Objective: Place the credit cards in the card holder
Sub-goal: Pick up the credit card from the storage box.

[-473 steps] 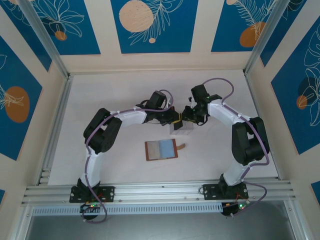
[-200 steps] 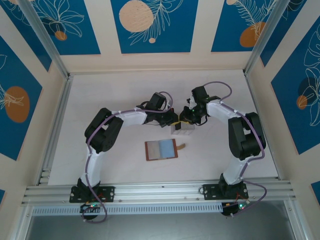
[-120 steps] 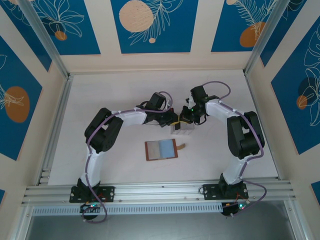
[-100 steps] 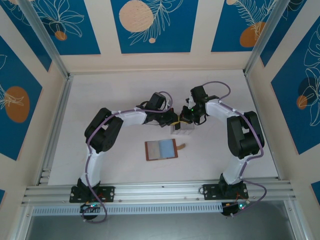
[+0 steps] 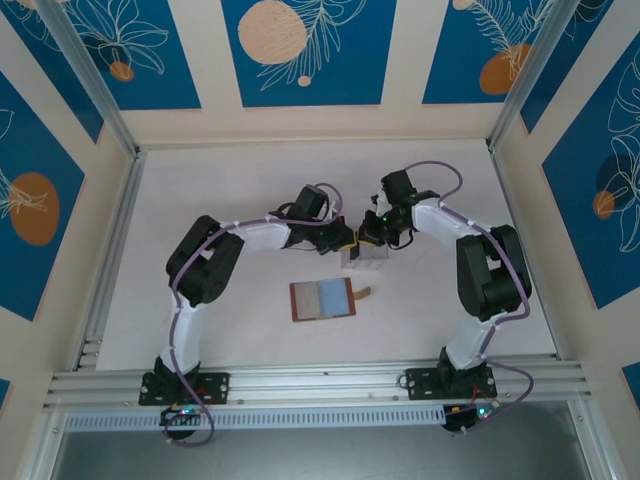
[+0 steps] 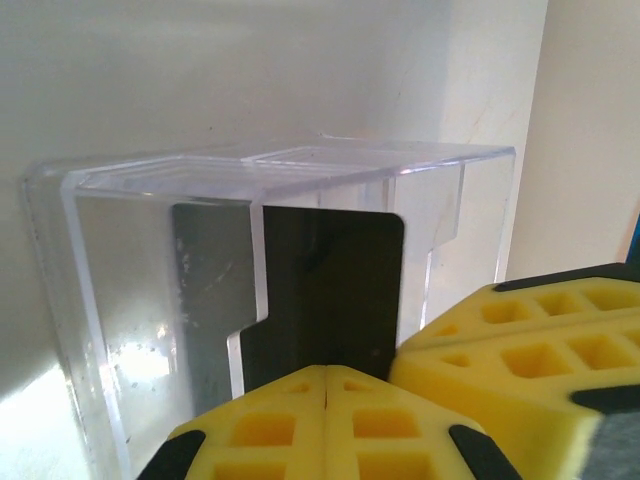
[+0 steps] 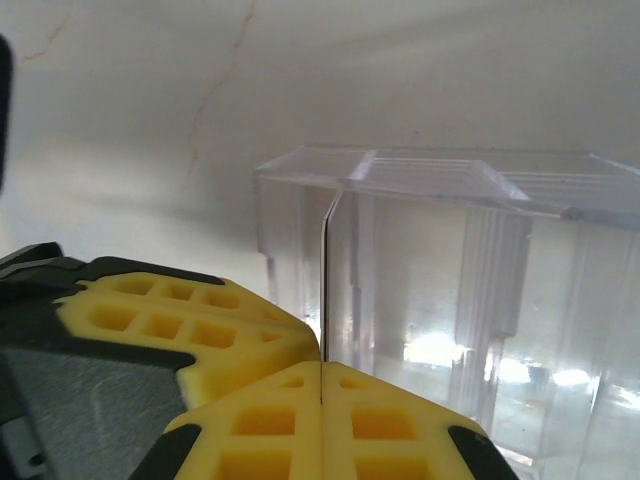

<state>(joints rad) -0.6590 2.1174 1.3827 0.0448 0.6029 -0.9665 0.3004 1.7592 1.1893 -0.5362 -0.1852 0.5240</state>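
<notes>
Plain white surface [image 5: 220,200]. Pinching a credit card [image 7: 322,280] edge-on in the clear tray [image 5: 365,257] with the right claw [image 7: 322,364] clamped tight; resting the left claw [image 6: 325,372] pads-together alongside, seemingly empty. Probably needing to pull bases-ward, aiming for the open card holder [image 5: 322,299], lying long side left-right.

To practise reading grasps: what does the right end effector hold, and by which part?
The right end effector pinches the black credit card by one edge, in the clear tray.
</notes>
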